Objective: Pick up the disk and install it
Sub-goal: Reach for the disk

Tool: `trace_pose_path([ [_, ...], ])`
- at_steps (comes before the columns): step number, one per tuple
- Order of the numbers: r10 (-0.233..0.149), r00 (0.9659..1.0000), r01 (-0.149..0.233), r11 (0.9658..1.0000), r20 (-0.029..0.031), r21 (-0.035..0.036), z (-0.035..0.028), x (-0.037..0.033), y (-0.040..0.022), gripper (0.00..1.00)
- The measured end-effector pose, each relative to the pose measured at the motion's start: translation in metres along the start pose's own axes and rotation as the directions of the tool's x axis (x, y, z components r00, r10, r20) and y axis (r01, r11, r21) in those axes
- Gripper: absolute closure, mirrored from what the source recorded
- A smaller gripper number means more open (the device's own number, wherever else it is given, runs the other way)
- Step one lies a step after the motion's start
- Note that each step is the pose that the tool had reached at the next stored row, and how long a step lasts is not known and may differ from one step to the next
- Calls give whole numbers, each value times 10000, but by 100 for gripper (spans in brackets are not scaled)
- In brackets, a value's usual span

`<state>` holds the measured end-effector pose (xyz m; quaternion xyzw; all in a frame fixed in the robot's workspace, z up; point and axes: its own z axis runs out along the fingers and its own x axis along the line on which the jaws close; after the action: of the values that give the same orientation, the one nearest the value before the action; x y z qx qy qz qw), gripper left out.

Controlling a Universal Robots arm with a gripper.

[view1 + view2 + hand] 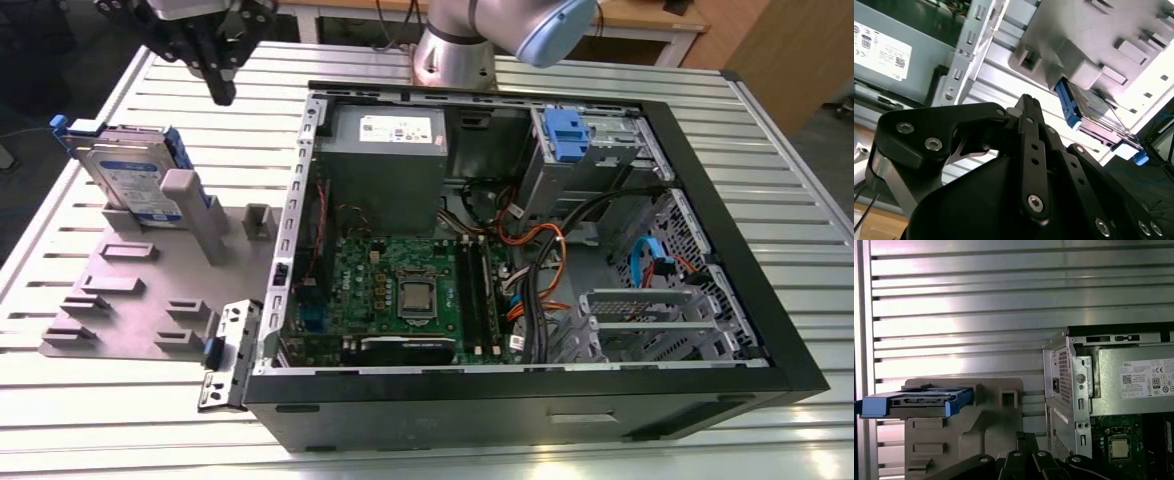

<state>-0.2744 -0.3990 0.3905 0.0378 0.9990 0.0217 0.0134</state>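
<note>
The gripper (223, 93) is hovering empty, fingers seemingly pressed together, above and just beyond the disk (134, 175) standing in the grey holder (127, 295).

Arm (454, 55) rises from silver base, blue-capped joint (554, 30) above. Black gripper (222, 92) raised toward exterior view's left, pointing straight down. In second wrist view, fingers (1031, 150) pressed together, tips meeting.
</note>
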Motion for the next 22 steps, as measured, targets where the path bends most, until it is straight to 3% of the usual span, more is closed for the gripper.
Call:
trace_pose_path([
  [13, -1, 10000, 1, 10000, 0, 0, 29, 591, -44, 89],
  [22, 0, 10000, 0, 10000, 2, 25, 98, 1003, -44, 89],
])
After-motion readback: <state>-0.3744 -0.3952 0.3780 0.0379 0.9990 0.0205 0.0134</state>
